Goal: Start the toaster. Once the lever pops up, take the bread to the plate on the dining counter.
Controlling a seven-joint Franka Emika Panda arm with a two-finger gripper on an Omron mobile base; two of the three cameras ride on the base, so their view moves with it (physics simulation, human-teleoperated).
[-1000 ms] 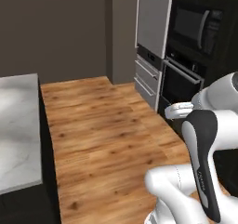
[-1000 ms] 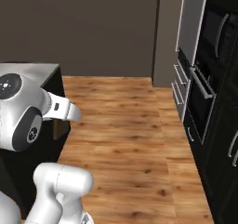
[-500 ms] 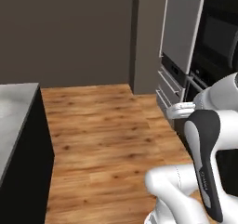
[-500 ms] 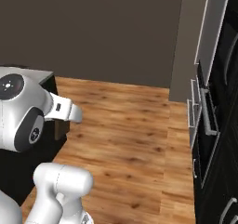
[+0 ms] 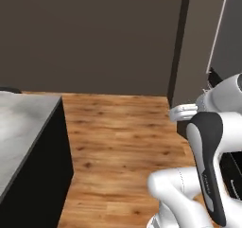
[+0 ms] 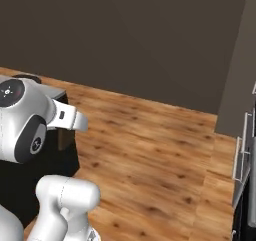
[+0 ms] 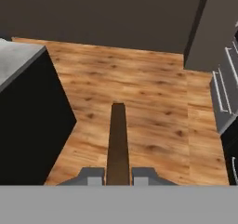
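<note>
1. The white robot arm with dark joints is standing folded over a warm brown plank floor [image 5: 118, 142], in front of a plain dark brown wall [image 5: 90, 38].
2. In the hand view, the two-finger gripper [image 7: 117, 175] is clenching a thin, dark brown slice of bread [image 7: 118, 144]; the slice is sticking out edge-on from between the two grey fingertips [image 7: 91, 175] and hanging above the floor.
3. A grey-white marbled counter top [image 5: 21, 132] on a black base is sitting at the left of the left base view, and its corner is showing at the upper left of the hand view, well apart from the bread.
4. Grey drawer fronts with slim metal handles [image 7: 222, 97] are lining the right side of the hand view, beside a dark cabinet column.
5. In the right base view, the same drawers [image 6: 243, 155] are standing at the right edge, beyond the wooden floor.
</note>
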